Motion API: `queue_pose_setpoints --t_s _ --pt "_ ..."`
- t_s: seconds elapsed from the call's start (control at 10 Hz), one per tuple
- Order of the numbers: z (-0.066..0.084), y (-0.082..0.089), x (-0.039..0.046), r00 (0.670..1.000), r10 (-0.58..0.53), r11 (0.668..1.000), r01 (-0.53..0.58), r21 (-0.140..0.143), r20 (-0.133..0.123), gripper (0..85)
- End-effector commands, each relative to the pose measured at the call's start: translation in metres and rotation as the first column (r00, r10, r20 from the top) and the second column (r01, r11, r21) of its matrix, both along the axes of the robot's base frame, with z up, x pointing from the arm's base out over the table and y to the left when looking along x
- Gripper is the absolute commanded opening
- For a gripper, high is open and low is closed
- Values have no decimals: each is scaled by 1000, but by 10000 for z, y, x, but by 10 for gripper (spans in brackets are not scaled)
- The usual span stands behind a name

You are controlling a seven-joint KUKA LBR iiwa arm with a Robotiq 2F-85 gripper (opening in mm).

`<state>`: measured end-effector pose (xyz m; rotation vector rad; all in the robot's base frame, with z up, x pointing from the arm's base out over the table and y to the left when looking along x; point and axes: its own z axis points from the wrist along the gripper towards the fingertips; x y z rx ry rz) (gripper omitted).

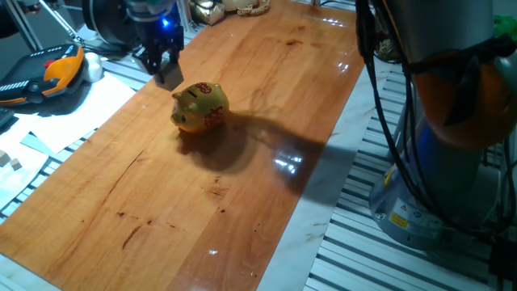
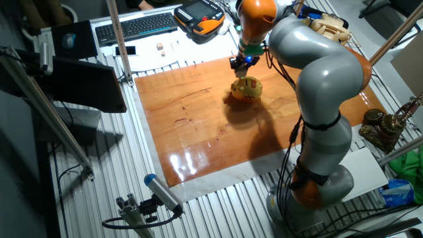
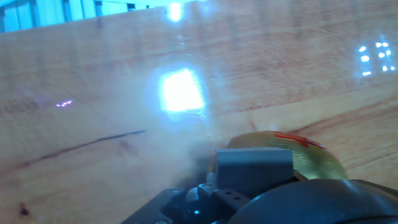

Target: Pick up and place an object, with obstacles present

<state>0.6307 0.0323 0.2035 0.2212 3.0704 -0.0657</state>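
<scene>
One fixed view: gripper (image 1: 167,71) just above and behind the golden piggy bank (image 1: 200,107), close to its back; jaws closed on a grey cube.

Other fixed view: same closeness over the piggy bank (image 2: 246,88); no cube on the tabletop (image 2: 198,125).

Hand view: grey cube in the fingers, gold just behind, glare beyond. Risk, as a judgement: clipping and shoving the bank on descent.
</scene>
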Motion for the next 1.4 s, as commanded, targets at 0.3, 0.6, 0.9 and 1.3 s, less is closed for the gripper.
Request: queue_pose_setpoints --t_s 0.3,0.6,0.9,1.3 --pt "-105 146 44 1000 -11 1000 11 0 3 0" --pt "-169 210 19 1000 -17 1000 16 18 9 0" --pt "-206 235 16 1000 -21 1000 21 20 8 0" --pt "-208 233 19 998 57 998 -57 25 1 0"
